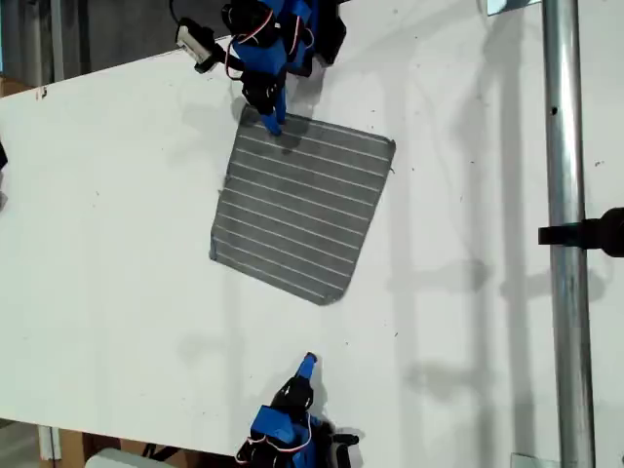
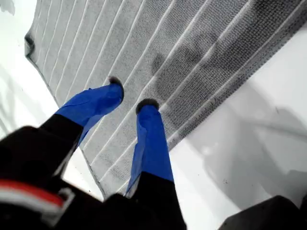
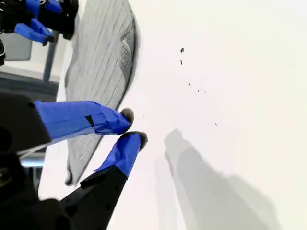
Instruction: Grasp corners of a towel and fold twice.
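The towel (image 1: pixel 300 207) lies flat mid-table. My first gripper (image 2: pixel 130 98), jaws slightly apart, hovers over its far corner (image 1: pixel 252 115); my second gripper (image 3: pixel 133 127), jaws nearly together, sits short of the near edge.

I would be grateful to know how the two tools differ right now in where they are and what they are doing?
My first gripper hangs over the towel near its corner at the exterior view's top, tool slightly parted. My second gripper sits over bare table, off the towel's near edge, tool nearly closed. Both have blue fingers and hold nothing.
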